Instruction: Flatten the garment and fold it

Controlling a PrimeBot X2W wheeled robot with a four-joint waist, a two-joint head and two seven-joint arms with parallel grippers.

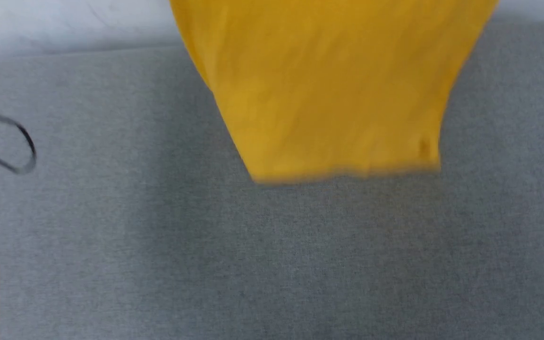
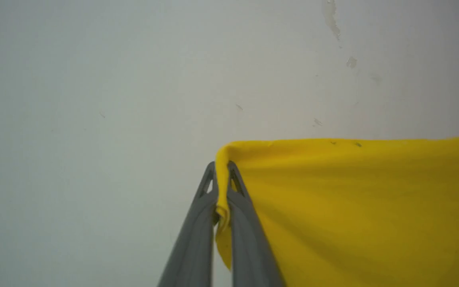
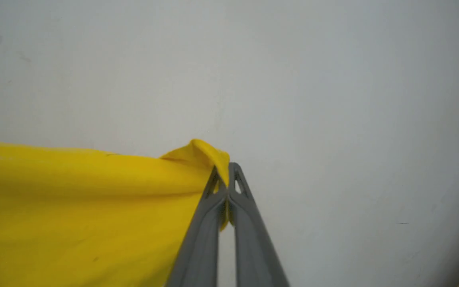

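Garment (image 1: 333,85): yellow cloth, smooth, hangs upper centre of frame; straight hem over grey woven surface (image 1: 272,264), open room around. Left hand (image 2: 222,165), right hand (image 3: 225,167): each clenched on one top corner.

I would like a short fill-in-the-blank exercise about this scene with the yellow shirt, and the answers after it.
1. The garment is bright ____.
2. The left gripper is ____ (open or shut) on a corner of the garment.
3. The surface under the hanging garment is ____ fabric.
Missing words: yellow; shut; grey.
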